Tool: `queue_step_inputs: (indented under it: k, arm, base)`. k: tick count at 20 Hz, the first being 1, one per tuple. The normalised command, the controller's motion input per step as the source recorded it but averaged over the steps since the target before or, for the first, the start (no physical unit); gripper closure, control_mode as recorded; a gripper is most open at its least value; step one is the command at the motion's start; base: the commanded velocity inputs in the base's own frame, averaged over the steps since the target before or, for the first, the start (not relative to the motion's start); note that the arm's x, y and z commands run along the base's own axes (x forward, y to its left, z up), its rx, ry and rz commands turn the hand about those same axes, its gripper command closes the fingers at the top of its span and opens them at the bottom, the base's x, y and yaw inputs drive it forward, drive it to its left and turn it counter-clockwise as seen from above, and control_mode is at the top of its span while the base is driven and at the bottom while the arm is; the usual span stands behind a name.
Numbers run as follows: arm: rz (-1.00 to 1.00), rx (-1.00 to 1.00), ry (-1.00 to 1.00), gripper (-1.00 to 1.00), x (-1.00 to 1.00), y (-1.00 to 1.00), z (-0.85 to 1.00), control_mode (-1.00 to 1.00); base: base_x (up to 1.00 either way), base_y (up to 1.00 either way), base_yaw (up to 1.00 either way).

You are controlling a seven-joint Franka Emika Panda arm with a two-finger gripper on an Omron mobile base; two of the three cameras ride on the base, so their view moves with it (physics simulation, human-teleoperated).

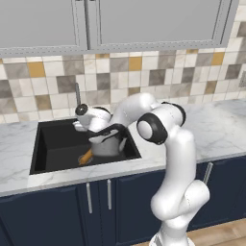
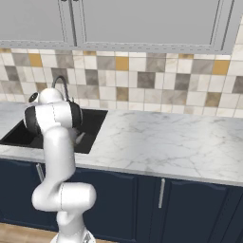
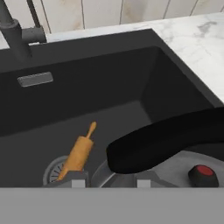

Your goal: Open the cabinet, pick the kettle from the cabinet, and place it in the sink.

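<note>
The grey metal kettle is low inside the black sink, toward its right wall. My gripper is open, off the kettle's black arched handle. In the hand view the handle crosses just in front of my gripper, above the grey lid with its red knob. I cannot tell whether the kettle touches the sink floor. The sink lies behind my arm in the right base view. Cabinets are in view.
A wooden rolling pin lies on the sink floor over the drain, just left of the kettle, and shows as the rolling pin from the base. The faucet stands at the sink's back edge. Marble counter stretches to the right.
</note>
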Motion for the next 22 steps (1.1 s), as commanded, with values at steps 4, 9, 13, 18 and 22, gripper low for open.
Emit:
queue_step_inputs:
  k: [4,9,13,18,22]
  arm:
    - [-0.31,-0.1,0.0,1.0,0.04,0.14,-0.08,-1.0]
    - [-0.31,-0.13,0.0,1.0,-0.01,0.04,-0.11,-1.0]
    - [-0.3,-0.12,0.0,1.0,-0.02,0.0,-0.13,-1.0]
    - [-0.29,-0.07,0.02,1.0,0.05,-0.09,0.0,-1.0]
    - [-0.23,-0.04,0.0,1.0,-0.02,-0.15,-0.03,-1.0]
  base:
    - [0.0,0.0,0.0]
    - [0.0,0.0,0.0]
    - [0.0,0.0,0.0]
    - [0.0,0.0,0.0]
    - [0.0,0.0,0.0]
